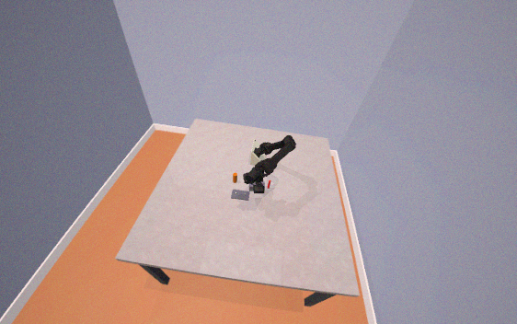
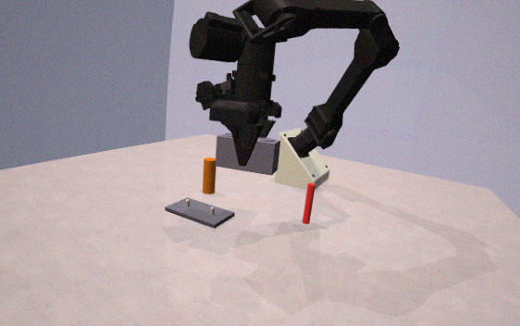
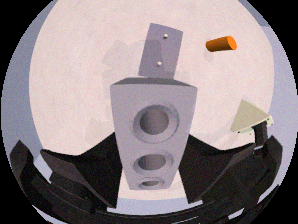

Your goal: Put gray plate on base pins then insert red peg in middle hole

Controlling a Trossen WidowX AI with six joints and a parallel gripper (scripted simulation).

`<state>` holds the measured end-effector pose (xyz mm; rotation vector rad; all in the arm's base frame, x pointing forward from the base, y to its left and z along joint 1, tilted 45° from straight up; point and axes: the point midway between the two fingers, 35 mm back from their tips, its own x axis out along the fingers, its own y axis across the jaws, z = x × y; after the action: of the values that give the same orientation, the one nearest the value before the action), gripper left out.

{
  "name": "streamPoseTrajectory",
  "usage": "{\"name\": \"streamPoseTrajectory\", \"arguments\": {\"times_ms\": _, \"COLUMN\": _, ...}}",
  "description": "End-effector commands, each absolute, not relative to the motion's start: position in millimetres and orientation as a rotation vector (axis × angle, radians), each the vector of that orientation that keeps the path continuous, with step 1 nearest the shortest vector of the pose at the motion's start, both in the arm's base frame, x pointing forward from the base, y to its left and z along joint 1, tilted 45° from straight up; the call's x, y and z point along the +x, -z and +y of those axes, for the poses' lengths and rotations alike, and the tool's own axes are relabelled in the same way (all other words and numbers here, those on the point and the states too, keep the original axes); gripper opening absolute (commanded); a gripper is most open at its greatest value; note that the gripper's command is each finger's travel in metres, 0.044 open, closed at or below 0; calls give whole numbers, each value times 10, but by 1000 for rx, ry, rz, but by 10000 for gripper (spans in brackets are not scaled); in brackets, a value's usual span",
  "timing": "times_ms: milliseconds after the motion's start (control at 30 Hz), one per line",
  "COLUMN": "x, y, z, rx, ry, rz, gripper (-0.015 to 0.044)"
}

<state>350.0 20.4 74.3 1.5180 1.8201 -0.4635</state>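
My gripper (image 2: 243,162) (image 3: 148,129) is shut on the gray plate (image 2: 227,155) (image 3: 122,100), a thick block with a row of three holes facing up. It holds the plate raised above the table, off to one side of the base (image 1: 240,195) (image 2: 199,214) (image 3: 172,55). The base is a flat dark slab lying on the table, with two pale upright pins (image 2: 212,210) (image 3: 159,63); nothing sits on them. The red peg (image 1: 269,184) (image 2: 308,204) stands upright, leaning slightly in the exterior view, to the right of the base. It does not show in the wrist view.
An orange cylinder (image 1: 235,178) (image 2: 209,176) (image 3: 221,44) stands close to the base. A pale wedge-shaped mount (image 2: 296,169) (image 3: 249,118) stands at the arm's foot, behind the red peg in the exterior view.
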Motion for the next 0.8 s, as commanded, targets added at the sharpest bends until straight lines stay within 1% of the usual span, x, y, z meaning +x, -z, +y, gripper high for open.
{"name": "streamPoseTrajectory", "arguments": {"times_ms": 0, "x": 3503, "y": -616, "z": 158, "rx": 1533, "ry": 492, "rz": 1822, "gripper": 0}}
{"name": "streamPoseTrajectory", "arguments": {"times_ms": 767, "x": 3509, "y": 98, "z": -25, "rx": 1600, "ry": 596, "rz": 1820, "gripper": 0}}
